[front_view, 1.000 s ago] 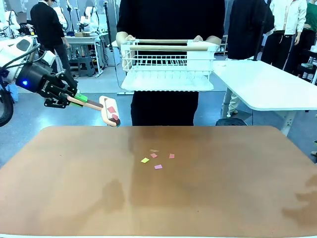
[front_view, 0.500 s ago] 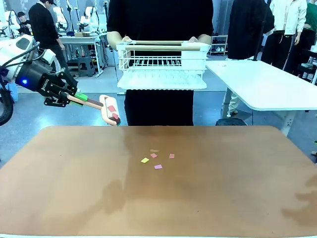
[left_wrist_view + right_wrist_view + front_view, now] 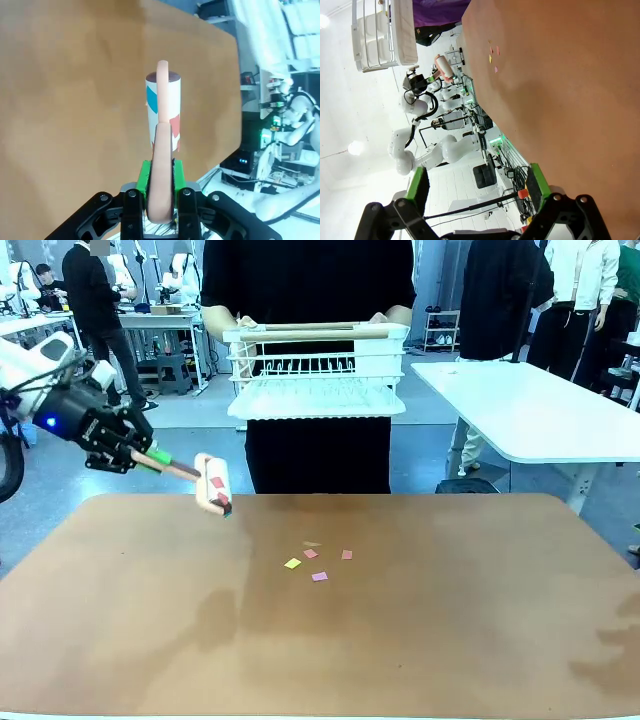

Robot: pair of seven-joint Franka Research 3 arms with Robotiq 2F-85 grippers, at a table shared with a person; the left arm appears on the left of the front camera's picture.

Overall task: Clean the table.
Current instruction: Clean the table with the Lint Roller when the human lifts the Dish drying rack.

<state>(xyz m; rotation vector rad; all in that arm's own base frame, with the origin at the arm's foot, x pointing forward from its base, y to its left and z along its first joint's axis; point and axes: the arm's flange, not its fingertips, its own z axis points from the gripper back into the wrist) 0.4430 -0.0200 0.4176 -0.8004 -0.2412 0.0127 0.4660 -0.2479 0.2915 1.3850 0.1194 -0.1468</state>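
Pinching the lint roller [image 3: 213,483], left fingers [image 3: 144,180] have dipped toward the table [image 3: 400,640]; right fingers [image 3: 417,187] spread.

left arm [image 3: 22,358]: white rounded shells, black cable [image 3: 40,379] looped off the wrist, blue LED [image 3: 52,423] lit on black wrist housing. left gripper [image 3: 158,457]: black linkage fingers, green pads, round pivot screws [image 3: 131,194] at the knuckles. right gripper [image 3: 477,182]: same black body, green pads, pale pivot pins
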